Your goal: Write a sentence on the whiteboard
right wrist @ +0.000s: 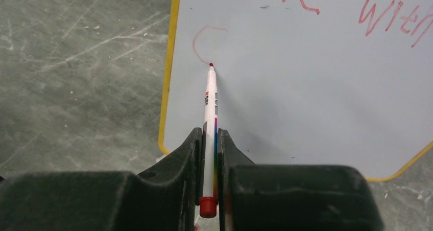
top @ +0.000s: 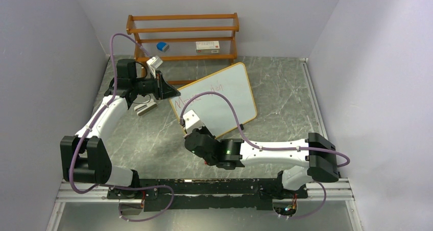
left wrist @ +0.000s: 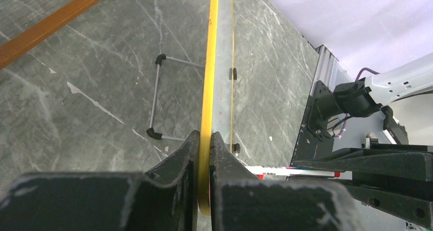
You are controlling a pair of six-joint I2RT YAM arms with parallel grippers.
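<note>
You're partway there: the whiteboard (top: 230, 83) stands mid-desk (top: 153, 139), your left gripper (left wrist: 204, 139) clamped on its yellow edge, one red line written (a second barely begun), your right gripper (right wrist: 209, 134) pinching the marker (right wrist: 210, 95), tip at the board.

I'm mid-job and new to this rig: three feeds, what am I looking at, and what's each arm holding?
Two robot arms are bolted to a grey stone-patterned table. The overhead view looks down from behind them; the other two come from cameras on each wrist. The left gripper is shut on the yellow edge of the whiteboard. The right gripper is shut on a red marker, its tip on the board at the end of a red curve. A wooden rack stands behind.
</note>
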